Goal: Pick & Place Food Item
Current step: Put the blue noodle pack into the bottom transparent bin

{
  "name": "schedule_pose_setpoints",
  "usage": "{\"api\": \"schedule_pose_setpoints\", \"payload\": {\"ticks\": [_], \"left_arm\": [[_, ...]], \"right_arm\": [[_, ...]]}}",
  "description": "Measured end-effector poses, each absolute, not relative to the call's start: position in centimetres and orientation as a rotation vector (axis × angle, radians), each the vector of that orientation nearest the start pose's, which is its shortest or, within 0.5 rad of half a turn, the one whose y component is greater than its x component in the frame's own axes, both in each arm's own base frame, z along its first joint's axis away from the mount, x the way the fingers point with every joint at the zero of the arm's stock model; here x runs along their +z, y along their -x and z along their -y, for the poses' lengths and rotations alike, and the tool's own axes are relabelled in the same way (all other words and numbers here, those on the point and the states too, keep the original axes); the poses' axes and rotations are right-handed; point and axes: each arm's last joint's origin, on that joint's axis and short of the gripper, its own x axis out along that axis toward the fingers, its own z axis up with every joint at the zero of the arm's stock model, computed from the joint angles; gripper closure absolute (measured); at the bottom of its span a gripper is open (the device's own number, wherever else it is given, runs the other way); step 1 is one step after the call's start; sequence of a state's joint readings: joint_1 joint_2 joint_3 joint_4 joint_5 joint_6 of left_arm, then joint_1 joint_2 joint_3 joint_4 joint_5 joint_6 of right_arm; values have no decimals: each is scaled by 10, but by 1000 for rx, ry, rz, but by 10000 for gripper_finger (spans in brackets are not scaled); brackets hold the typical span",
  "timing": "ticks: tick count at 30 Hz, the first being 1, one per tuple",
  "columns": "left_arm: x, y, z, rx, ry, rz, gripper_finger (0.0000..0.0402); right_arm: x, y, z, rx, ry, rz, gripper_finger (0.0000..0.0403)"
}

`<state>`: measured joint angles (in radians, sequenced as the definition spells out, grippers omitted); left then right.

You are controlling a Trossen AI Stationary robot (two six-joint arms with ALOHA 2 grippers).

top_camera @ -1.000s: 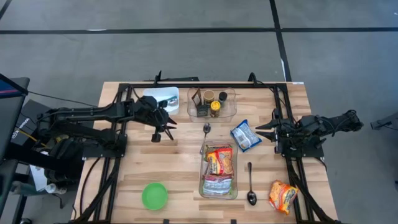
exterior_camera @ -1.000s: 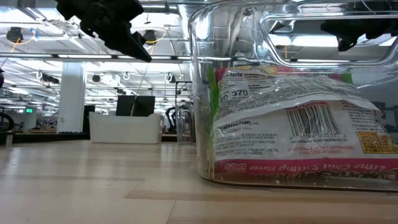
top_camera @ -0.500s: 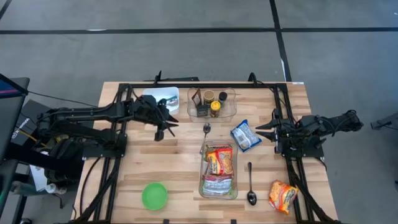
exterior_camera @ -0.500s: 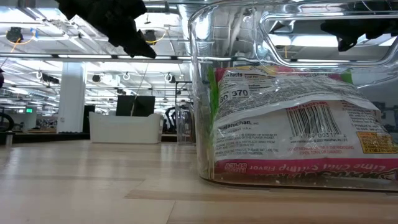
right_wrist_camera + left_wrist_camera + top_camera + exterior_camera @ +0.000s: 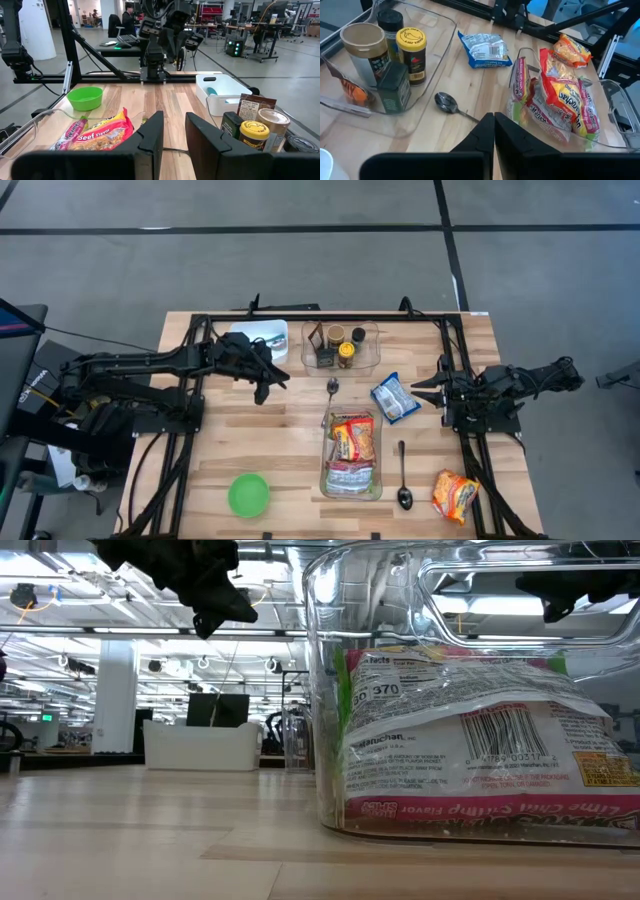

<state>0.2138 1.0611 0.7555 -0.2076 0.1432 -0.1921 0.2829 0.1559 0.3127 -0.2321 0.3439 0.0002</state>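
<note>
Green bowl (image 5: pixel 249 495): we see it at the left front of the table (image 5: pixel 220 450), well apart from both arms.
Left gripper (image 5: pixel 264 387): it hangs above bare wood, just in front of the white bin (image 5: pixel 262 339). In the left wrist view we see its two fingers (image 5: pixel 507 137) pressed together with nothing between them.
Condiment tray (image 5: pixel 341 348): a clear tray at the back centre holding jars and a dark box, just to the right of the left gripper.
Small spoon (image 5: pixel 332 389): it lies between the condiment tray and the clear container, near the left gripper's tips.
Clear container (image 5: pixel 351 454): it sits at centre front with red and yellow noodle packets (image 5: pixel 354 440) inside, near the left gripper but apart from it.
Blue-white packet (image 5: pixel 393 398): this food item lies flat on the wood between the two arms, just beside the right gripper's tips and not touching them.
Large spoon (image 5: pixel 403 477): we see it just right of the clear container.
Right gripper (image 5: pixel 424 391): it points toward the blue-white packet. In the right wrist view we see a narrow gap between its fingers (image 5: pixel 151 134), which grip nothing.
Orange packet (image 5: pixel 455 495): it lies at the right front corner.
Views: only the low view shows the barcode side of a packet through the container wall (image 5: pixel 330 690); only the right wrist view shows a person (image 5: pixel 129 19) at a desk beyond the table.
</note>
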Motion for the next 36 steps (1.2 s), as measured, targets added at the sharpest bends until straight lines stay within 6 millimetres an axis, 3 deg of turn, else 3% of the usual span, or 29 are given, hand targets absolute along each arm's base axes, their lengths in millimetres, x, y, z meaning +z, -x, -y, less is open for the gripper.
{"api": "schedule_pose_setpoints", "payload": {"ticks": [8, 27, 36], "left_arm": [[271, -223, -44, 116, 276, -488, 397], [291, -231, -46, 92, 202, -266, 396], [300, -233, -47, 85, -49, -180, 396]], "right_arm": [[235, -86, -15, -61, 23, -72, 328], [235, -86, -15, -60, 23, -72, 328], [235, -86, -15, -60, 23, -71, 328]]}}
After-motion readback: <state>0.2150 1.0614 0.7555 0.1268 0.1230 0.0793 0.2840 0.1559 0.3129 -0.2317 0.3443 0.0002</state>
